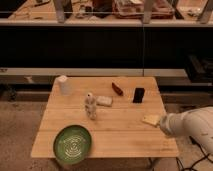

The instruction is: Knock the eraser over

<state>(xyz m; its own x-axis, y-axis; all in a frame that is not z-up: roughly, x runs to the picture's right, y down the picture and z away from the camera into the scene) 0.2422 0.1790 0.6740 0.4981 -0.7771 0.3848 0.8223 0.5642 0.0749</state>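
Nearest us sits a green plate (73, 143) with pale rings, at the front left corner of the wooden desk (117, 134) and slightly over its front edge. At the right edge of the desk we see the white arm (192, 126) reaching in from the lower right, with the tool (161, 123) at its end, well above the boards. Whether the tool is spread or pressed together we cannot tell. A pale yellowish piece (150, 119) shows just at its tip. The eraser (138, 94) stands upright on the far right part of the desk, beyond the tool and a little to its left in the view, clearly apart from it, with bare boards between them. Just left of the eraser lies a dark red stick (117, 89), set at a slant. Further left and a little nearer is a pale flat pad (104, 101), and close beside that stands a small whitish figurine (90, 106). A white cylinder (63, 85) stands upright at the far left corner.
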